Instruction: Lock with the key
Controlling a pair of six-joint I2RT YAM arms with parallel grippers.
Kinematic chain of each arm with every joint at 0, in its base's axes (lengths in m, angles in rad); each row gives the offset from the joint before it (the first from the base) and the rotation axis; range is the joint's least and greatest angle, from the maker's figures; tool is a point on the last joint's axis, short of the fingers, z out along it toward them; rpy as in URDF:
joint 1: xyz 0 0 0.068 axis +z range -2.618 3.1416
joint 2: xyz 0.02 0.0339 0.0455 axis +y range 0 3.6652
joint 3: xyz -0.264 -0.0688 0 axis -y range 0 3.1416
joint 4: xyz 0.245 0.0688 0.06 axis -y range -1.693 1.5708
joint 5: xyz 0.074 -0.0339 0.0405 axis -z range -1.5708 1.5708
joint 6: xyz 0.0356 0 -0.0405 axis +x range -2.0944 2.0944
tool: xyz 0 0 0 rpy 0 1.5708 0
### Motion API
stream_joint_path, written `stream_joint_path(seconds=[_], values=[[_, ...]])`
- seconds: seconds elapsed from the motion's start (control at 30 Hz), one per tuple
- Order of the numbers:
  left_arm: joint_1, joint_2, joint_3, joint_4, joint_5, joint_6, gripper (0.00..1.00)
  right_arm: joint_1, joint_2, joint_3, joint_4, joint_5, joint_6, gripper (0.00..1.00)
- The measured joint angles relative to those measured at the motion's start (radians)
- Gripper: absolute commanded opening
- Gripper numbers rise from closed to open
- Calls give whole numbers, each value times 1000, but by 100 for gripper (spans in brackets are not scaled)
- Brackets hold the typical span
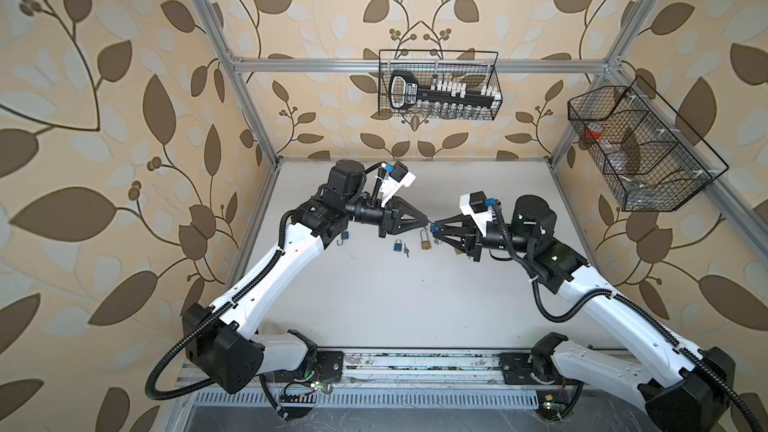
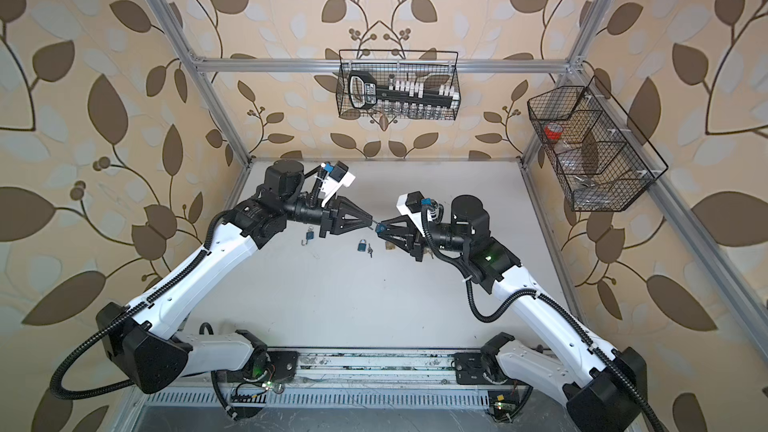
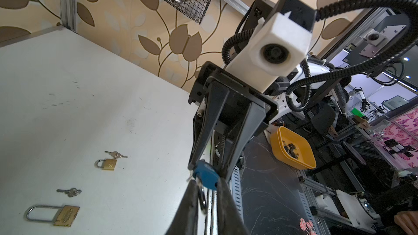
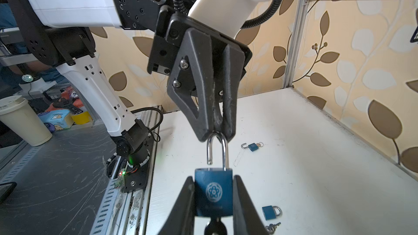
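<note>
Clamped between the right jaws, the blue padlock (image 4: pixel 213 192) is gripped by the two sides of its body, and its emblem face shows in the right wrist view. Those jaws stand only as far apart as the body is wide. A key (image 4: pixel 214 228) sits in the end of the body away from the shackle (image 4: pixel 225 152). That steel shackle is unlatched: one leg enters the body and the other ends free just short of it. The left jaws are almost closed around the shackle's curved top, not yet pinching it. In both top views the two arms meet tip to tip. The lock is raised over the surface between them, about midway between its left and right edges and nearer the back edge than the front.

On the surface just frontward of that meeting point lies a latched blue padlock (image 4: pixel 270 212), with a pair of keys (image 4: pixel 273 227) just beside it. A long-shackled brass padlock (image 1: pixel 424 241) lies near these, on their right-edge side. Farther toward that edge is a small brass padlock (image 3: pixel 106 163). Toward the left edge lies an open blue padlock (image 4: pixel 253 146). A wire basket (image 1: pixel 438 51) hangs on the back frame rail.
</note>
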Motion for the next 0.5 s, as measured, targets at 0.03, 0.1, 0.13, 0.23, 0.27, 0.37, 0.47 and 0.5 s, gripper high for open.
stream_joint_path(seconds=[0.03,0.1,0.13,0.23,0.27,0.37,0.47,0.5], values=[[0,1,2,-1,0,0,16,0,-1,0,0,0,0,0],[0,3,6,-4,0,0,16,0,-2,0,1,0,0,0],[0,4,7,-4,0,0,16,0,-2,0,2,0,0,0],[0,4,8,-7,0,1,15,0,-2,0,2,-2,0,0],[0,4,8,-8,0,1,15,0,-2,0,3,-3,1,0],[0,4,8,-11,0,1,15,0,-2,-3,8,-10,2,0],[0,5,8,-14,0,1,15,0,-2,-7,18,-16,5,0],[0,5,8,-14,0,1,14,0,-2,-7,19,-19,7,0]])
